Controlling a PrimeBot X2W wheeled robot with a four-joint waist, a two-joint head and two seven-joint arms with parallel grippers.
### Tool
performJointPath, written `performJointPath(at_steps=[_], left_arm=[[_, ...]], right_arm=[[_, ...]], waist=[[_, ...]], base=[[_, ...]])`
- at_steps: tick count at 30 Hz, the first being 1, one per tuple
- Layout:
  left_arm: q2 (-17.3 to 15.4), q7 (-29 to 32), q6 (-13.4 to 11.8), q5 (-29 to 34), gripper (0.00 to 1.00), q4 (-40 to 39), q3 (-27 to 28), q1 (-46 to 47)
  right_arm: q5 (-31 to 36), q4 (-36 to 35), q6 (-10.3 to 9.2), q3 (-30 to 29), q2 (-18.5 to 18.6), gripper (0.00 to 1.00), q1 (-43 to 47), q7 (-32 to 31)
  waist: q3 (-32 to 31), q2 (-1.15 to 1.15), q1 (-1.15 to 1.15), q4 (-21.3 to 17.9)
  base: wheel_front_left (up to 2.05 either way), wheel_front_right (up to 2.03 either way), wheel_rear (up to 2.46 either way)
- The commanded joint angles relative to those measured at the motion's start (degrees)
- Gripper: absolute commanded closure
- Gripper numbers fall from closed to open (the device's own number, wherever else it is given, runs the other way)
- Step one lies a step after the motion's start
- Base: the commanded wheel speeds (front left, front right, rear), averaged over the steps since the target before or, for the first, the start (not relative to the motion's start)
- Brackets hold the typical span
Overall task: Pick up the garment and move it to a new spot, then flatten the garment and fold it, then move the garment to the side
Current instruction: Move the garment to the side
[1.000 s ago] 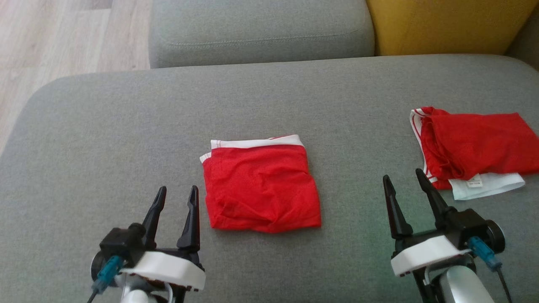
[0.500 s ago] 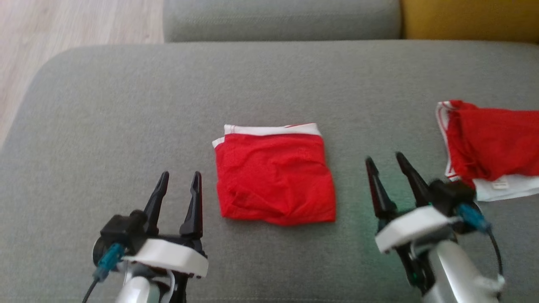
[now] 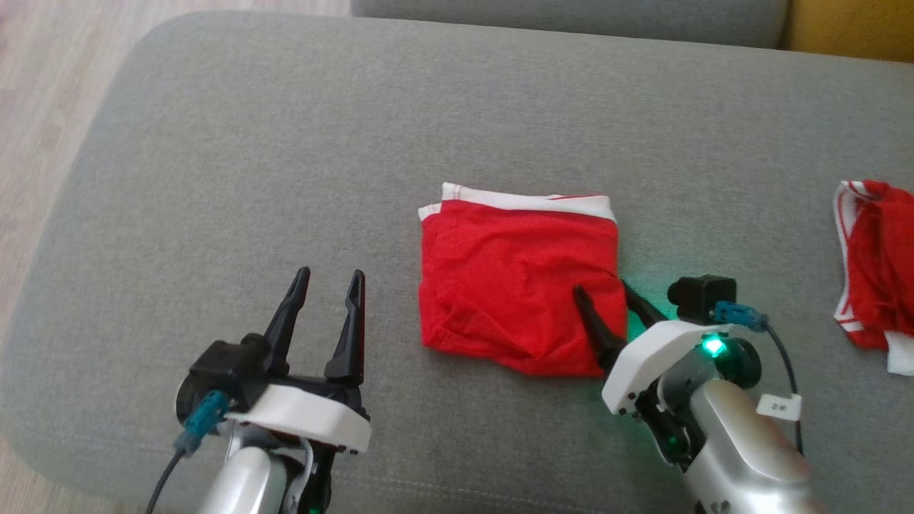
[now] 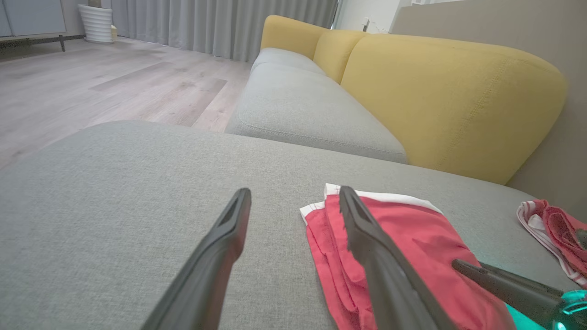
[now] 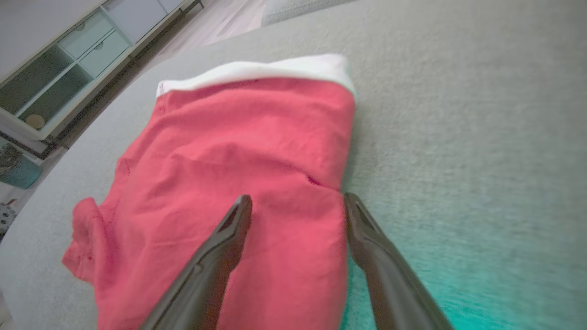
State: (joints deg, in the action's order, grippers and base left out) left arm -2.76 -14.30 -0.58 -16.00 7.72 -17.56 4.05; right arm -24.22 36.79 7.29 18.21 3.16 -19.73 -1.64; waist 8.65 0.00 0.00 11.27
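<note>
A folded red garment (image 3: 518, 278) with a white waistband lies flat on the grey sofa seat (image 3: 285, 143); it also appears as the garment (image 4: 412, 247) and the garment (image 5: 238, 156) in the wrist views. My right gripper (image 3: 600, 289) stands open over the garment's near right corner, one finger above the cloth and the other at its right edge. In its own view the right gripper (image 5: 298, 199) straddles that edge. My left gripper (image 3: 330, 275) is open, empty, to the left of the garment and apart from it, as the left gripper (image 4: 293, 195) also shows.
A second red and white garment (image 3: 875, 278) lies crumpled at the seat's right. Yellow backrest cushions (image 4: 440, 91) rise behind. The seat's rounded left edge drops to wooden floor (image 3: 43, 107). A cabinet (image 5: 59, 59) stands beyond the sofa.
My right gripper has swung left onto the folded garment's near right corner. The head camera has shifted, sliding the whole scene rightward and up. The left gripper has stayed put.
</note>
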Motion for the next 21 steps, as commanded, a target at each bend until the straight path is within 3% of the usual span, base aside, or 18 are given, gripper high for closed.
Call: performJointPath(at_steps=[1,4,5,6,13,17,21], left_arm=[[-0.1,-0.7,-0.3,-0.5,0.00,-1.6,1.8,2.4],[-0.1,-0.7,-0.4,-0.6,0.00,-1.6,1.9,2.4],[-0.1,-0.7,-0.5,-0.6,0.00,-1.6,2.0,2.4],[-0.1,-0.7,-0.5,-0.5,0.00,-1.6,2.1,2.4],[-0.1,-0.7,-0.6,-0.4,0.00,-2.2,3.4,2.5],[-0.1,-0.7,-0.6,-0.6,0.00,-3.0,3.6,3.2],[-0.1,-0.7,-0.5,-0.5,0.00,-3.7,3.8,4.2]], right_arm=[[-1.1,0.0,0.20,1.9,-0.3,0.00,-2.4,0.0],[-2.1,3.6,0.20,3.4,-0.3,0.00,-3.7,0.0],[-2.5,4.5,0.20,4.2,-0.3,0.60,-4.1,0.1],[-2.6,5.1,0.20,5.1,-0.3,1.00,-4.6,0.5],[6.9,7.9,0.20,9.4,2.2,1.00,-9.2,8.3],[13.1,6.2,0.20,10.9,7.7,1.00,-11.8,11.8],[16.1,3.0,0.20,12.2,15.1,1.00,-14.5,11.2]], waist=[[0.3,0.00,0.00,0.7],[0.5,0.00,0.00,1.0],[0.6,0.00,0.00,1.0],[0.6,0.00,0.00,0.9],[0.4,0.00,0.00,-2.7],[1.1,0.00,0.00,-5.9],[2.9,0.00,0.00,-9.2]], base=[[0.00,0.00,0.00],[0.00,0.00,0.00],[0.00,0.00,0.00],[0.00,0.00,0.00],[0.00,0.00,0.00],[0.00,0.00,0.00],[0.00,0.00,0.00]])
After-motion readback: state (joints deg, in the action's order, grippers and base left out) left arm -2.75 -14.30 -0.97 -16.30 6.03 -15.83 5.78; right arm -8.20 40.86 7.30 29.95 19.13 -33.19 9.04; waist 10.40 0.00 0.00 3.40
